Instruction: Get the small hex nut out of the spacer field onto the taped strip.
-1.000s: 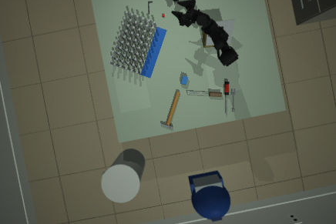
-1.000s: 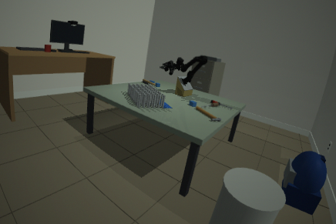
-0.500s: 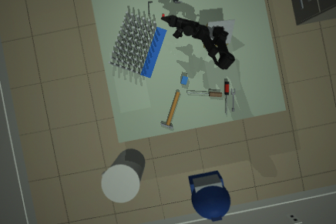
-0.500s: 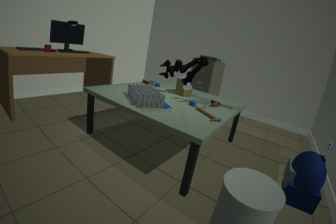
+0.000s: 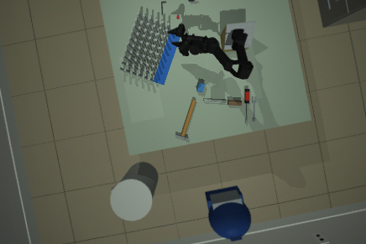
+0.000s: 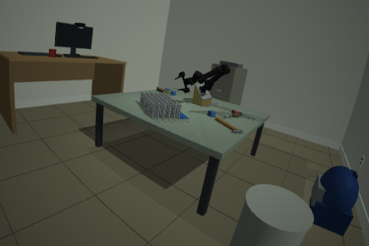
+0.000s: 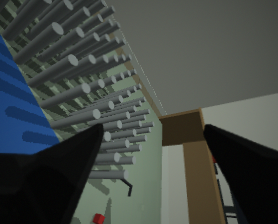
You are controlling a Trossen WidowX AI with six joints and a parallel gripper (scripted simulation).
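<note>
1. Wide-spread claw, nothing between the fingers, hanging above the far end of the blue strip; from the exterior view, well up off the worktop and seemingly touching nothing.
2. No sign of the nut in any view; going by the task, somewhere deep among the spacers, too small or too hidden to pick out.
3. Nothing lying on the strip yet, so the dragging-out not yet begun, by the look of it.
4. Now the relation that matters: a thin black hook flat on the worktop just beyond the field's far corner, off to the field side of the claw and a bit further along the strip's line.
5. Long axis of the hook roughly in line with the strip's length, short leg at the end farthest from the claw.
6. In the wrist view, hook low in the gap between the two dark fingers, a small red thing just beside it, spacer tops fanning away above.
7. Other tools well apart on the arm's other side: a wooden-handled hammer, a screwdriver.
8. Likely next: on past the strip's end, down over the hook's shaft, fingers across its long axis.
9. Risk to watch: corner spacers just beside the hook, so little room for a wide claw coming down.
</note>
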